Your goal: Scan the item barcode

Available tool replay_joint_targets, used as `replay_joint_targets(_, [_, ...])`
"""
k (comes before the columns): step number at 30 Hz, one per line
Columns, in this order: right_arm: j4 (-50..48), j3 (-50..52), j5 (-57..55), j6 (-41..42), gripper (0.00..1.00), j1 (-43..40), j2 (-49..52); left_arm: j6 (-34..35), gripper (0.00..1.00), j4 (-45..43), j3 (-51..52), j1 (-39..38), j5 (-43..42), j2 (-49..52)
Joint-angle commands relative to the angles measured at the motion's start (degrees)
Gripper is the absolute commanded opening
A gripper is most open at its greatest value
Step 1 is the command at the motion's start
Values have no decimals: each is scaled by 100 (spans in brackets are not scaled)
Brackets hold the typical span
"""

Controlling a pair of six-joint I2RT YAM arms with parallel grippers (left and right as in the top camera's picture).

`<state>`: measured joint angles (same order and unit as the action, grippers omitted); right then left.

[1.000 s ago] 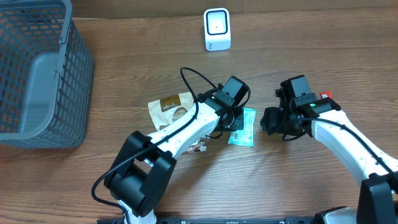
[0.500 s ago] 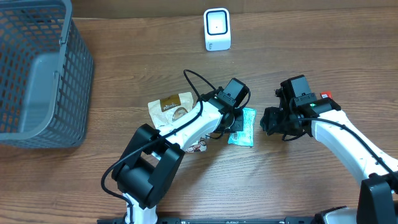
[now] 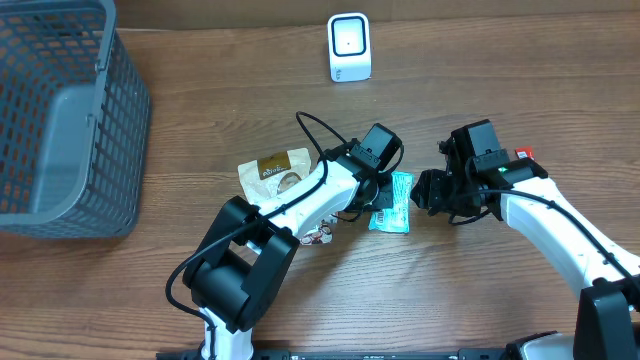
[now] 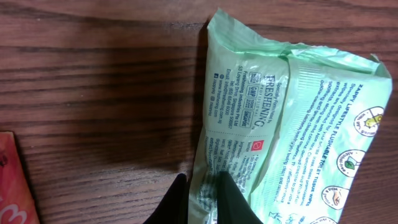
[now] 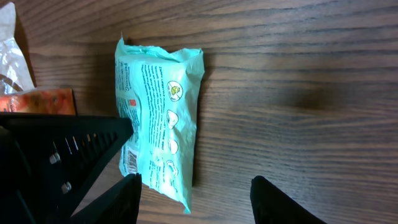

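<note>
A: Where is the wipes packet [image 3: 391,203]?
B: Flat on the table [image 3: 200,100], well short of the scanner [image 3: 349,45]. Left gripper [image 4: 202,199] pinches its edge, presumably to lift it there; right gripper [image 5: 196,196] hovers half-open, empty.

The left arm [image 3: 300,205] has smooth white shells over its long links, joined by rounded black joint housings [image 3: 232,285]. A thin black cable [image 3: 303,128] curves in a loop beside its wrist. The right arm [image 3: 560,228] is built alike, with a boxy black wrist block [image 3: 476,143] and a small red mark [image 3: 521,154] just beside it. The left tool [image 4: 202,177] ends in two slim, tapered black fingers [image 4: 235,202], and small pale screws [image 5: 64,185] dot its black side. The right tool [image 5: 194,180] has broader matte black fingers [image 5: 280,202].
</note>
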<state>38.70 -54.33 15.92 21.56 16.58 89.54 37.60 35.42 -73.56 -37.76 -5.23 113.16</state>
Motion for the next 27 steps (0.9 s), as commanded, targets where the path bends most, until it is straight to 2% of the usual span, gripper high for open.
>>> replay_joint_targets(1, [-192,223,94,205,59,-22,28,120,9,101,153,28,118,435])
replay_joint_targets(9, [-850,424,474,269,59,-22,138,120,8,118,153,26,120,435])
replay_joint_targets(11, [-990,424,527,332,62,-22,214,120,8,118,153,26,120,435])
replay_joint_targets(19, [-1633,404,706,518,64,-28,682,122,8,116,153,26,120,435])
replay_joint_targets(27, [-2422,404,1115,695,63,-356,1003,120,8,122,153,26,120,435])
